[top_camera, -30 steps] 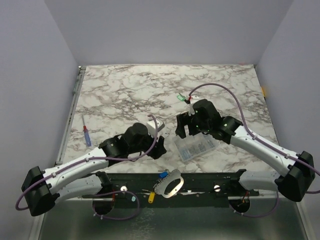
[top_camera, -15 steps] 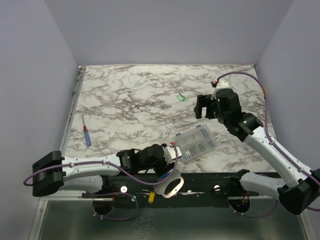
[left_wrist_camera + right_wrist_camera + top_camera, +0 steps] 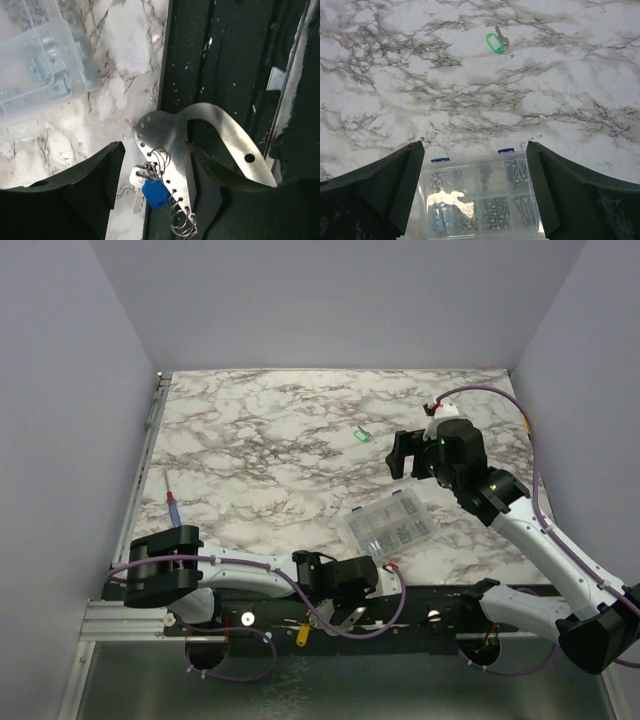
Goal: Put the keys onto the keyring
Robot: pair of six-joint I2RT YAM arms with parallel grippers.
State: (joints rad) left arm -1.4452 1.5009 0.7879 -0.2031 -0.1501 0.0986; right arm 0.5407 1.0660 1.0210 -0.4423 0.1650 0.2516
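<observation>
Left wrist view: the left gripper point(image 3: 157, 172) hangs spread and empty at the near edge of the table point(image 3: 127, 45), fingers point(image 3: 85, 190) flanking the blue key point(image 3: 156, 193) and the keyring point(image 3: 160, 158), whose thin wire coils lie at 6 o'clock on a perforated metal plate point(image 3: 159, 131). Whether that key is already threaded cannot be told. Judgement: centre the descent on the wire, not the plate, and close gently so the loop does not skid. The clear box point(image 3: 35, 65) at 10 o'clock is near enough to be nudged. The right gripper point(image 3: 474, 147), likewise released and empty, hovers above that box, the green key point(image 3: 496, 41) well apart at 12 o'clock. The yellow key point(image 3: 302, 634) lies at 6 o'clock in the top view.
</observation>
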